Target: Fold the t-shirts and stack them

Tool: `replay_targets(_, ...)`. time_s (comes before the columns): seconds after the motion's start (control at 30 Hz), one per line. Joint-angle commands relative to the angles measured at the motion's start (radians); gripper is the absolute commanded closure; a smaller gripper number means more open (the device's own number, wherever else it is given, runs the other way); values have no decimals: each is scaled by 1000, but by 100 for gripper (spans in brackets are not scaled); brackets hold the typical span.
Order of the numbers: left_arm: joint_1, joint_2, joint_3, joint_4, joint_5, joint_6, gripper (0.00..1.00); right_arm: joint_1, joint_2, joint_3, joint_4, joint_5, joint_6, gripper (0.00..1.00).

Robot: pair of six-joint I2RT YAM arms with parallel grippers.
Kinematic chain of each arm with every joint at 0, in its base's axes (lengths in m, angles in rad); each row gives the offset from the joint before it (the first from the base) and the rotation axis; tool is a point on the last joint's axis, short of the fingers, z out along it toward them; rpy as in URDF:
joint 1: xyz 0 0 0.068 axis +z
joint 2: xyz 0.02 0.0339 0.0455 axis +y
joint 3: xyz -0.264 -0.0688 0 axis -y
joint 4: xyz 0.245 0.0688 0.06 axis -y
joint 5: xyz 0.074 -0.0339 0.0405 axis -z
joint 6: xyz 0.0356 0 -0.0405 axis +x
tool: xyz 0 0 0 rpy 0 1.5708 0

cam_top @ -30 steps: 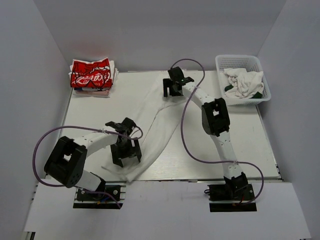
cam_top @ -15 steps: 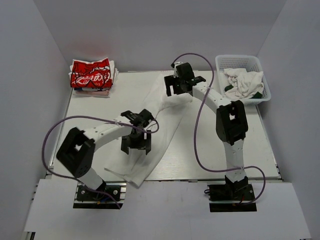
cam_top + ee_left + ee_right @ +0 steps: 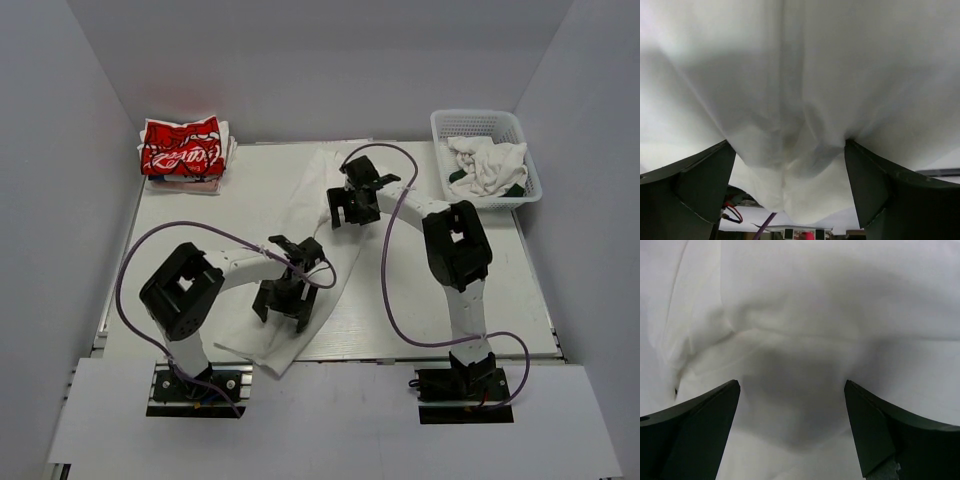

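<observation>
A white t-shirt [image 3: 310,200] lies as a long, narrow diagonal strip from the table's far middle down to the near edge. My left gripper [image 3: 281,315] sits over its near end, open. In the left wrist view the white cloth [image 3: 800,90] fills most of the frame and bulges between the wide-apart tips of the left gripper [image 3: 788,145]. My right gripper [image 3: 350,215] hovers open over the strip's far part. Only wrinkled cloth [image 3: 790,330] shows under it in the right wrist view, between the spread tips of the right gripper [image 3: 791,385]. A folded red t-shirt [image 3: 182,147] with white script tops a small pile at the back left.
A white plastic basket [image 3: 470,122] at the back right holds crumpled white cloth with a dark green patch. The pale table [image 3: 190,225] is walled in by grey panels on the left, right and back. Purple cables loop from both arms.
My left gripper has slid right along the shirt's near end. My right gripper has come from the far edge toward the middle. The strip now looks narrower. Both grippers stayed open.
</observation>
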Motion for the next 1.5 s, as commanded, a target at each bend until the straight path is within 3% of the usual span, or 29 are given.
replay_targets(0.0,-44,85,14,141,89,36,0,-13,82,91,-20,0,24,9)
replay_targets(0.2,-67,237,219,172,152,103,0,-62,268,263,-77,43,40,9)
replay_targets(0.23,-76,273,274,163,152,103,0,-92,293,389,-97,48,31,9)
replay_targets(0.37,-76,297,374,141,202,114,0,-163,429,575,-99,-16,-12,9)
replay_targets(0.5,-96,214,387,216,282,126,0,-180,382,610,-19,-140,-71,9)
replay_targets(0.63,-105,63,356,183,152,79,0,-151,233,564,-10,-148,-156,9)
replay_targets(0.8,-91,-217,130,183,13,-68,0,-116,-136,233,106,-136,-135,9)
replay_targets(0.87,-80,-345,36,183,-64,-186,0,-99,-289,-53,173,-84,-59,9)
replay_targets(0.9,-80,-383,-40,173,-110,-228,0,-82,-449,-223,238,-66,11,9)
replay_targets(0.97,-71,-444,-134,154,-129,-309,0,-54,-552,-386,324,-87,60,9)
replay_targets(1.0,-61,-472,-159,141,-149,-337,0,-44,-593,-563,335,-96,114,9)
replay_targets(1.03,-50,-523,-184,132,-170,-355,0,-31,-727,-609,322,-96,126,9)
replay_targets(1.17,-28,-642,-335,193,-160,-388,0,36,-972,-865,254,-179,211,9)
replay_targets(1.27,-18,-667,-414,277,-104,-388,0,78,-1064,-1031,295,-399,336,9)
replay_targets(1.3,-18,-667,-424,296,-65,-376,0,110,-1081,-1081,295,-413,413,9)
replay_targets(1.47,-18,-612,-481,411,46,-334,9,167,-1115,-1177,283,-414,471,9)
